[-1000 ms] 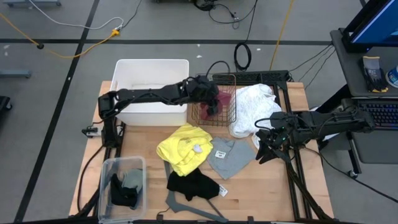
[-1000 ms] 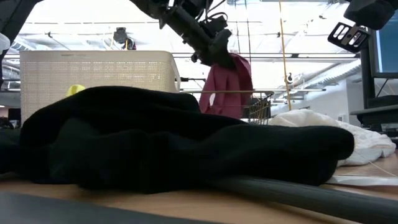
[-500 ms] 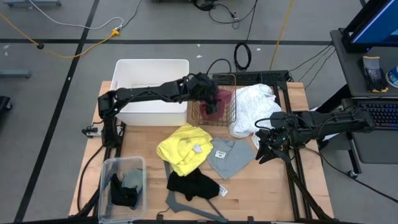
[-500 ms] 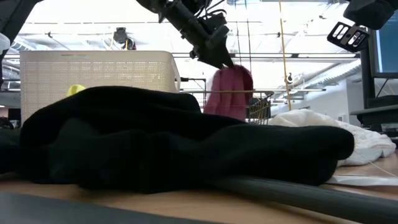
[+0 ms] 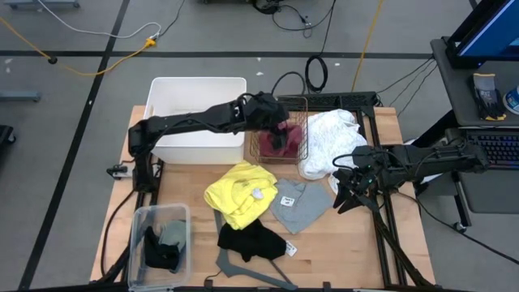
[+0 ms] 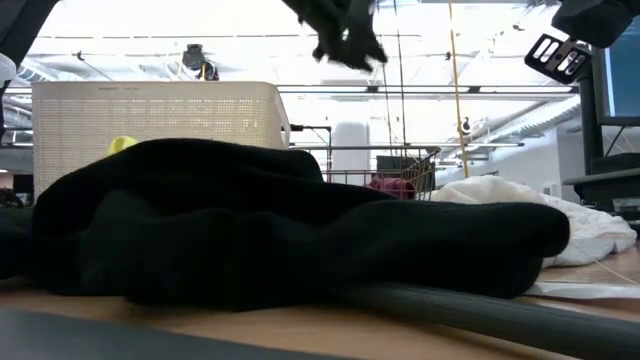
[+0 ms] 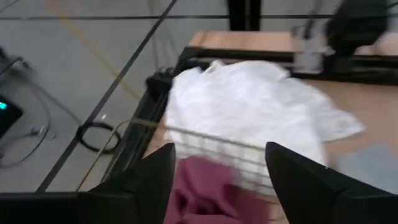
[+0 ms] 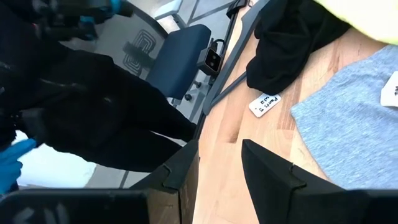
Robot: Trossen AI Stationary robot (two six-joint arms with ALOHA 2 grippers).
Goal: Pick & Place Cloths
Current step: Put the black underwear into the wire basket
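My left gripper (image 5: 274,118) hangs open above the wire basket (image 5: 258,151), raised well clear of it in the low view (image 6: 348,40). The maroon cloth (image 5: 285,138) lies bunched inside the basket, below my open fingers (image 7: 202,194). The large white cloth (image 5: 328,139) is heaped to the basket's right. Yellow (image 5: 239,193), grey-blue (image 5: 300,203) and black (image 5: 251,239) cloths lie on the table. The sage green cloth (image 5: 172,234) sits in the clear bin. My right gripper (image 5: 342,197) waits open near the table's right edge, above the grey-blue cloth's corner (image 8: 348,124).
A white bin (image 5: 199,89) stands at the far left, left of the basket. A clear bin (image 5: 138,243) sits at the near left corner. A thin grey hanger (image 5: 243,268) lies by the black cloth. Black frame rails run along the table's right side (image 5: 381,219).
My left gripper held the hanging maroon cloth over the wire basket, let go of it and rose. The cloth dropped from the fingers and now lies bunched in the basket. My right arm kept still.
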